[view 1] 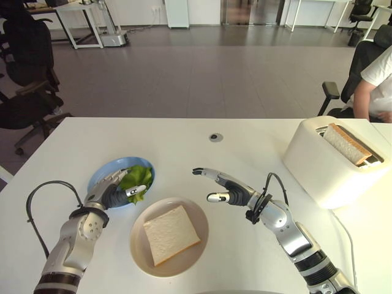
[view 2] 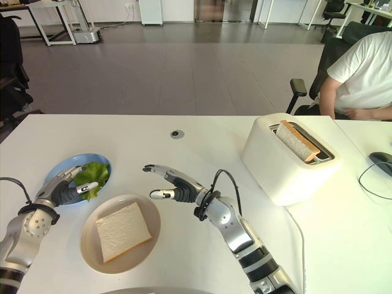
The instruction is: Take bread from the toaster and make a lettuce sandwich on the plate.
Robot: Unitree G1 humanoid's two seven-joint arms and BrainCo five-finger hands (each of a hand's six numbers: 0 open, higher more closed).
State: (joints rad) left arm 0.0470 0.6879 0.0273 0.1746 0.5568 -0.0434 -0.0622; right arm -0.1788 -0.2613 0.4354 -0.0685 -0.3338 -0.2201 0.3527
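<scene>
A slice of white bread (view 1: 171, 234) lies on the beige plate (view 1: 139, 248) near the table's front. Behind it to the left, a blue plate (view 1: 107, 174) holds green lettuce (view 1: 138, 179). My left hand (view 1: 115, 193) hovers at that plate's near rim with fingers spread beside the lettuce; whether they pinch a leaf I cannot tell. My right hand (view 1: 225, 187) hovers open above the table just right of the beige plate, holding nothing. The white toaster (view 1: 327, 168) stands at the right with one bread slice (view 1: 346, 144) sticking up from its slot.
A small round grommet (view 1: 215, 137) sits in the table's middle rear. A cable (view 2: 299, 236) runs along the table right of my right arm. A dark mouse (view 2: 383, 162) lies at the far right edge.
</scene>
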